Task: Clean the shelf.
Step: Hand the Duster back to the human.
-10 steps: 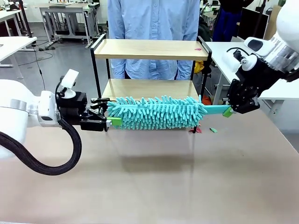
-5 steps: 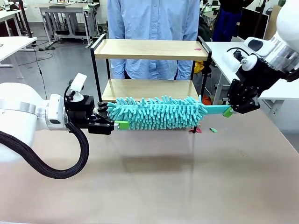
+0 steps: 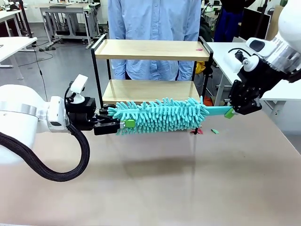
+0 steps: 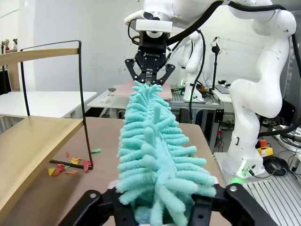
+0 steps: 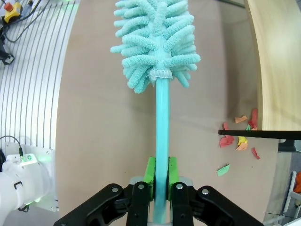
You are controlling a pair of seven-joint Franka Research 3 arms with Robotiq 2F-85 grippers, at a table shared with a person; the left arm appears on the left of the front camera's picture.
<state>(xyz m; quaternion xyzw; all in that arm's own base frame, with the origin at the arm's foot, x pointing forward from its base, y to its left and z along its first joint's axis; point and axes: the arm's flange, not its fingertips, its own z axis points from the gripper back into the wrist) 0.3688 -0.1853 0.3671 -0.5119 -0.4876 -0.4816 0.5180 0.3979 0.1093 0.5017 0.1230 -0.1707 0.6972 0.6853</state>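
A teal fluffy duster [image 3: 157,114] hangs level above the table, just in front of the lower board of the shelf [image 3: 150,49]. My left gripper [image 3: 124,124] is shut on the duster's fluffy left end; in the left wrist view its black fingers [image 4: 94,207] clamp the fibres [image 4: 155,155]. My right gripper [image 3: 229,112] is shut on the flat teal handle. In the right wrist view the green pads [image 5: 149,170] squeeze that handle [image 5: 162,117]. The shelf's boards [image 5: 275,61] lie beside the duster.
A person in a blue shirt [image 3: 155,19] stands right behind the shelf. Small coloured paper scraps [image 3: 200,131] lie on the table by the shelf's right foot, and a pink scrap [image 3: 199,49] sits on the top board. White tables [image 3: 14,44] stand farther off.
My left gripper has moved right to the duster's free end and shut on it. The right gripper and the handle have stayed put.
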